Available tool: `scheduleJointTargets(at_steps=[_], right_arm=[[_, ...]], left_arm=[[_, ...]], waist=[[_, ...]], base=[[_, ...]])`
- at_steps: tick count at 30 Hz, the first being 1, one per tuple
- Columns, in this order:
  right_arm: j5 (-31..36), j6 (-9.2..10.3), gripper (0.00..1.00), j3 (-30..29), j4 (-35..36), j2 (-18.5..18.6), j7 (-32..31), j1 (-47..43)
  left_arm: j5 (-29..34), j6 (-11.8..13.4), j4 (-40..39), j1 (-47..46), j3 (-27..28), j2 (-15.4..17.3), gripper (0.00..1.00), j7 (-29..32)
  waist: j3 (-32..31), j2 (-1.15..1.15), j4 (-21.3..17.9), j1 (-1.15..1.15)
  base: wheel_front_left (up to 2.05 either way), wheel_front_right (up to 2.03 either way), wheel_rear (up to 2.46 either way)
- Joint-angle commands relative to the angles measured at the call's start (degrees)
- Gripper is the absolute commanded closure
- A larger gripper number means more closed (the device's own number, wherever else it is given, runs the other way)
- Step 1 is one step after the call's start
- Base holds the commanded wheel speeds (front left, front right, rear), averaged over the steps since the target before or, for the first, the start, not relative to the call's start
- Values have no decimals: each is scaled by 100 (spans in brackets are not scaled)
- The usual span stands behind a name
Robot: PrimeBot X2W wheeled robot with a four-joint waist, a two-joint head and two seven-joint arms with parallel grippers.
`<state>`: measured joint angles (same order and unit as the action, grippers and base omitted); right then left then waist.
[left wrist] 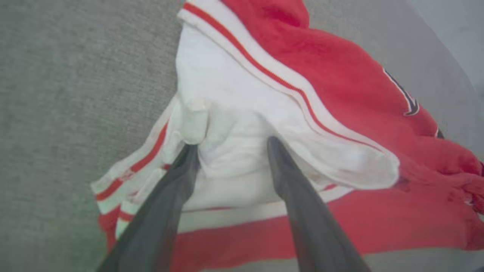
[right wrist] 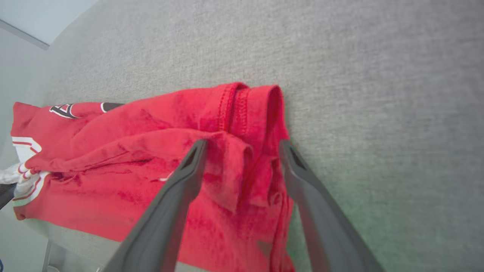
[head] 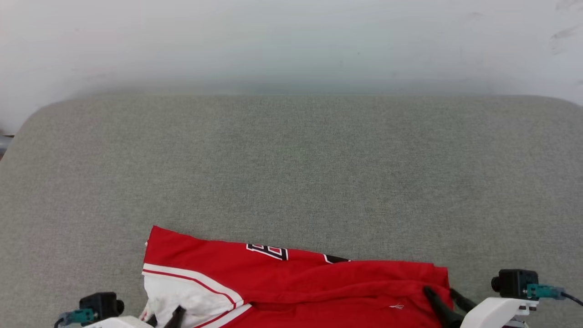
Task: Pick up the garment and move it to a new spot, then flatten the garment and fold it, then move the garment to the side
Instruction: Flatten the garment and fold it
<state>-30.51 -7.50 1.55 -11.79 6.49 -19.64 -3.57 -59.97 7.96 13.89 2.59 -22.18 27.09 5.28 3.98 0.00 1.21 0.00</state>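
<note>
The garment [head: 296, 282] lies bunched along the near edge of the grey padded surface, red with black white-edged lettering at its far fold. Its white sleeve [left wrist: 227, 94] with red-and-white striped trim is at the left end. My left gripper [left wrist: 232, 145] is open, its two dark fingers spread over the crumpled white sleeve cloth; it sits at the lower left [head: 165, 318] in the head view. My right gripper [right wrist: 244, 142] is open too, fingers astride the folded red hem [right wrist: 242, 109] at the garment's right end [head: 441, 291].
The grey fabric-covered surface [head: 291, 159] stretches wide beyond the garment to a pale wall [head: 291, 41] at the back. Its near edge [right wrist: 75, 241] runs just under the garment's lower side, with a drop below.
</note>
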Motion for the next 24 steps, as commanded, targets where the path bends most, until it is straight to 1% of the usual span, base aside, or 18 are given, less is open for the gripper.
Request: scheduleJointTargets(at_steps=[1, 4, 7, 12, 15, 17, 19, 22, 24], right_arm=[[41, 4, 0, -5, 148, 6, 11, -60], [80, 4, 0, -65, 431, -12, -44, -87], [111, 4, 0, -164, 656, -33, -204, -134], [189, 4, 0, -418, 883, 108, -451, -136], [198, 3, 0, -618, 909, 234, -768, -128], [286, 3, 0, -775, 876, 344, -1000, -131], [272, 3, 0, -893, 853, 368, -1221, -119], [235, 3, 0, -950, 857, 459, -1557, -126], [221, 3, 0, -918, 885, 486, -1672, -102]], left_arm=[[97, -2, -13, -118, -3, 104, 0, -70], [315, 40, -219, -205, -5, 188, 0, -231], [529, 152, -441, -294, -3, 261, 0, -408], [809, 256, -801, -374, -15, 330, 0, -647], [995, 361, -1058, -433, 75, 329, 0, -938], [1166, 444, -1221, -490, 99, 347, 0, -1133], [1351, 557, -1370, -549, 119, 333, 0, -1326], [1627, 739, -1582, -637, 144, 294, 0, -1619], [1811, 839, -1716, -699, 141, 289, 0, -1730]], waist=[[-87, 0, -11, 0], [-184, 0, -33, 0], [-241, 0, -44, 0], [-259, 0, -67, 0], [-240, 0, -77, 0], [-205, 0, -59, 0], [-161, 0, -33, 0], [-79, 0, 26, 0], [-13, 0, 74, 0]], base=[[0, 0, 0], [0, 0, 0], [0, 0, 0], [0, 0, 0], [0, 0, 0], [0, 0, 0], [0, 0, 0], [0, 0, 0], [0, 0, 0]])
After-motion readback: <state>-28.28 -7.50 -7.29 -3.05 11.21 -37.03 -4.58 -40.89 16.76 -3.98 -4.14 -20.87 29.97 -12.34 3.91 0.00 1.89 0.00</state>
